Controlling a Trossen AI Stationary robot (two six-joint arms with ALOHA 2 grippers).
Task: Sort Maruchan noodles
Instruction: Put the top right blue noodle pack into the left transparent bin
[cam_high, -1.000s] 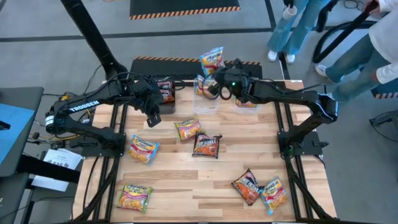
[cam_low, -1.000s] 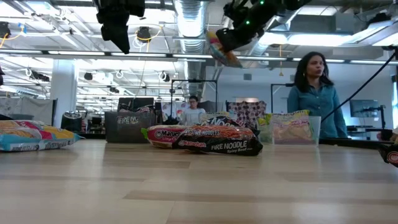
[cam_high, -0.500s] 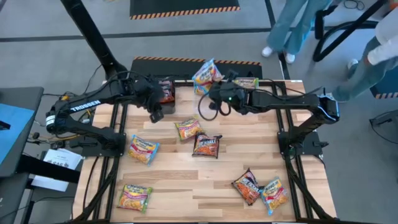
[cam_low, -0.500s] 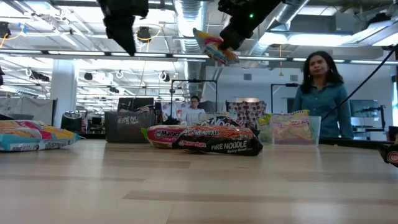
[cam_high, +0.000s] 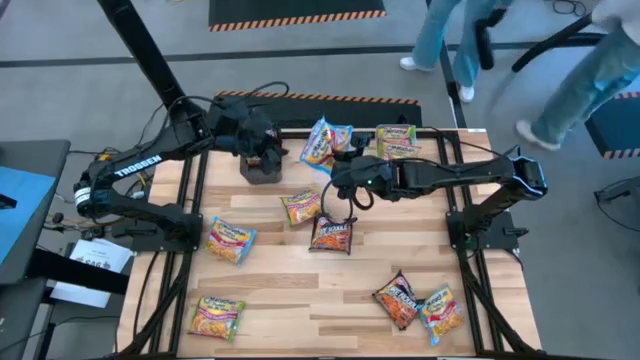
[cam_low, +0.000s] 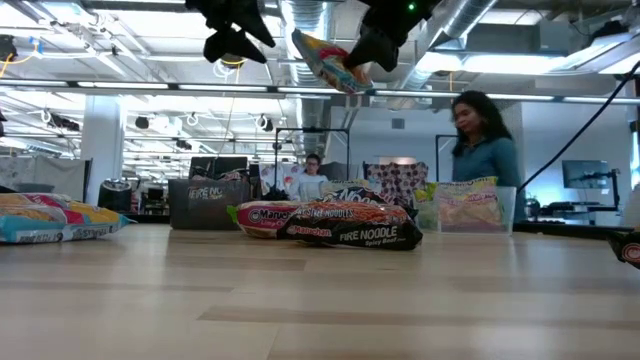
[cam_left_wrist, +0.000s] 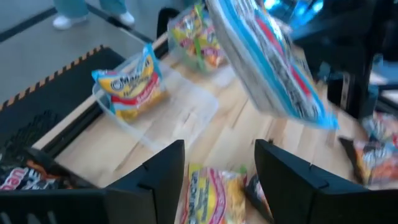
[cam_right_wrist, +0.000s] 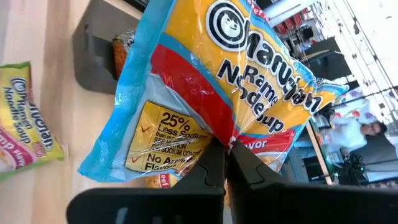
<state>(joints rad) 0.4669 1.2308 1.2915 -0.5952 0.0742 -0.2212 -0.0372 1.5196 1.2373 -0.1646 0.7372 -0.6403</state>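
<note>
Right gripper (cam_high: 338, 165) upper centre of high view, fingers pinching blue-edged packet (cam_high: 322, 142), held aloft. Left gripper (cam_high: 262, 160) upper left over black box (cam_high: 262, 172), fingers spread, empty. Other packets (cam_high: 332, 233) scattered on table (cam_high: 290, 300)

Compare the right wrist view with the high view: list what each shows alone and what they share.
Only the right wrist view: the print on the blue-edged packet, "25% Less Sodium", and the right gripper shut on its edge.

Only the high view: the left gripper over the black box, and the full spread of packets on the table.

Both: that blue-edged packet, held up.
</note>
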